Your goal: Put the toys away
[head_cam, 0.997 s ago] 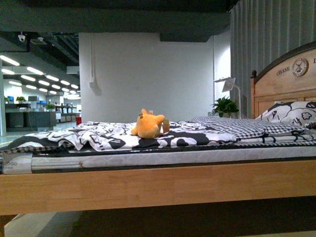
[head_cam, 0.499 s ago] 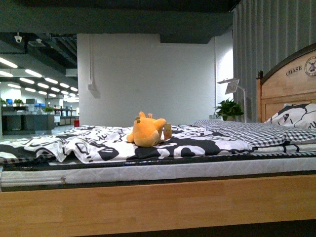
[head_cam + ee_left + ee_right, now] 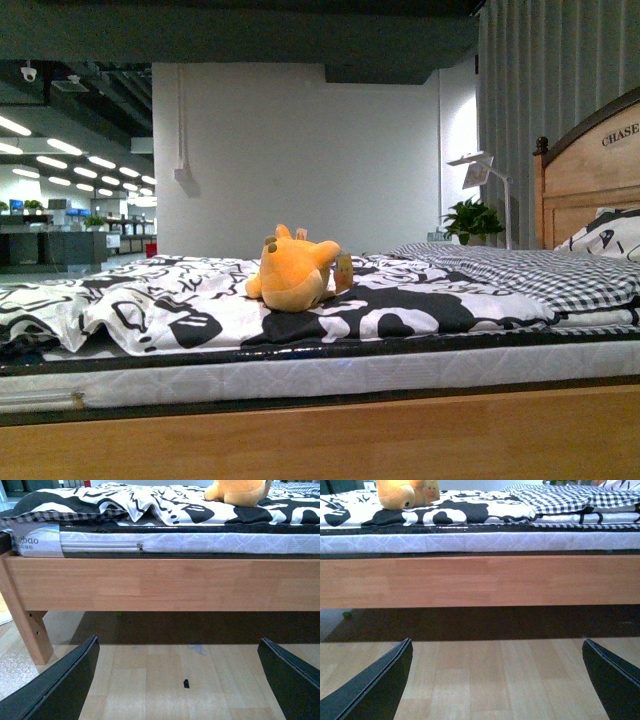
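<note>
**Figure: front view and both wrist views.** The plush animal (image 3: 293, 272), orange-yellow with small ears uppermost, lies slumped on the black-and-white quilt (image 3: 400, 305). The quilt covers the desk (image 3: 400, 440), which here is a wooden-framed bed. The toy sits near the middle of the visible surface, set back from the side rail. A small tag (image 3: 343, 270) shows just beside the toy, on the side toward the checked blanket (image 3: 540, 270). Nothing else touches the toy.

The left claw (image 3: 177, 641) and the right claw (image 3: 497, 641) each stand with jaws wide apart and nothing between them. In each wrist view the dark fingers frame the wooden floor (image 3: 150, 670), lower than the side rail and well apart from the toy.

We judge the toy to be light, soft and compressible, neither fragile nor slippery, with a fabric pile that should grip well. It will yield under the jaws, so we would close across the rounded body at its thickest part. A pinch on an ear or the tag might let the toy swing or slip free.

The quilt beneath is loose and rumpled, and a low closure could gather a fold of cloth with the toy. Either claw would first have to clear the mattress (image 3: 300, 375). No bin or box for the toy shows in any view.
</note>
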Controlling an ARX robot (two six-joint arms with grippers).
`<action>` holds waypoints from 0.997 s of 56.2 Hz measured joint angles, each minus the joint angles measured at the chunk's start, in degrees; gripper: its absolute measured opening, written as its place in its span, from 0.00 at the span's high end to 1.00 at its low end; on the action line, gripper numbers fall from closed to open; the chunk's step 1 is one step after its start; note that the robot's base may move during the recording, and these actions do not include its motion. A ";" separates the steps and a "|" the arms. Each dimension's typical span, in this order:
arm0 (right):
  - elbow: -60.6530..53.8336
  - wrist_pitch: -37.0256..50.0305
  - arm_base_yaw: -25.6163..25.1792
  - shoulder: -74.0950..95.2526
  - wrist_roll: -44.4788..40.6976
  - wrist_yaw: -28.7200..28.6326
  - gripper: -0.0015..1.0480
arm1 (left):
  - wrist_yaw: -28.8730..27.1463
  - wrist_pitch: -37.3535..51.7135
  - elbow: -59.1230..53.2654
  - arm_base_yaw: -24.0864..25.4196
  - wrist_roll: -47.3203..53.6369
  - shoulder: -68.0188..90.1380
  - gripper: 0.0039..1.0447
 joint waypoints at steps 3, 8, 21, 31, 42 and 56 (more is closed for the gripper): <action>0.00 0.00 0.00 -0.02 0.00 0.00 0.02 | 0.02 0.00 0.00 0.00 0.00 0.00 0.06; 0.00 0.00 0.00 -0.02 0.00 0.04 0.02 | 0.02 0.00 0.00 0.00 0.00 0.00 0.06; 0.00 0.00 0.00 -0.02 0.00 0.00 0.02 | 0.02 0.00 0.00 0.00 0.00 0.00 0.06; 0.00 0.00 0.00 -0.02 0.00 0.02 0.02 | 0.00 0.00 0.00 0.00 0.00 -0.02 0.06; 0.00 0.00 0.00 -0.02 0.00 0.02 0.02 | 0.02 0.00 0.00 0.00 0.00 -0.02 0.06; 0.00 0.00 0.00 -0.02 0.00 0.04 0.02 | 0.02 0.00 0.00 0.00 0.00 -0.02 0.06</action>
